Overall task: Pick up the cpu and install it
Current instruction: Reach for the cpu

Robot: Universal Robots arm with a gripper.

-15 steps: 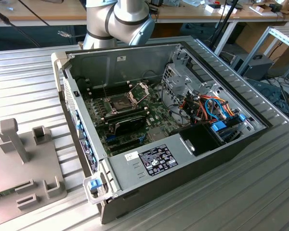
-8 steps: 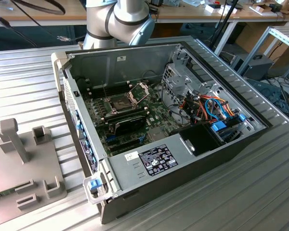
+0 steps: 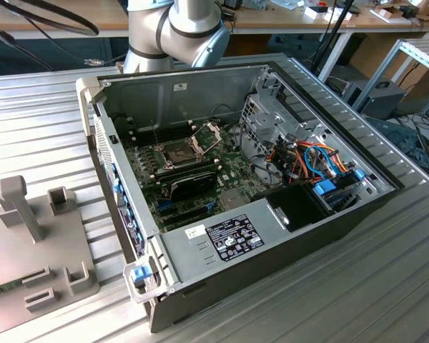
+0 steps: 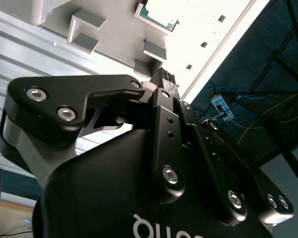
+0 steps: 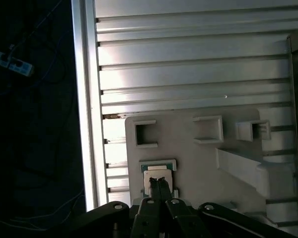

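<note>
Claw (image 5: 159,185), tips pressed together, hovers over the cpu (image 5: 151,176) near the grey tray (image 5: 193,166)'s edge.

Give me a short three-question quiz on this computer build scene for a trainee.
1. True or false: the chip already sits in the socket of the computer case.
2. Where does the chip lie? A) on the grey holder plate B) inside the computer case C) on the floor
3. Fill in: the gripper is ____ (open or shut).
Key: 1 false; 2 A; 3 shut.
</note>
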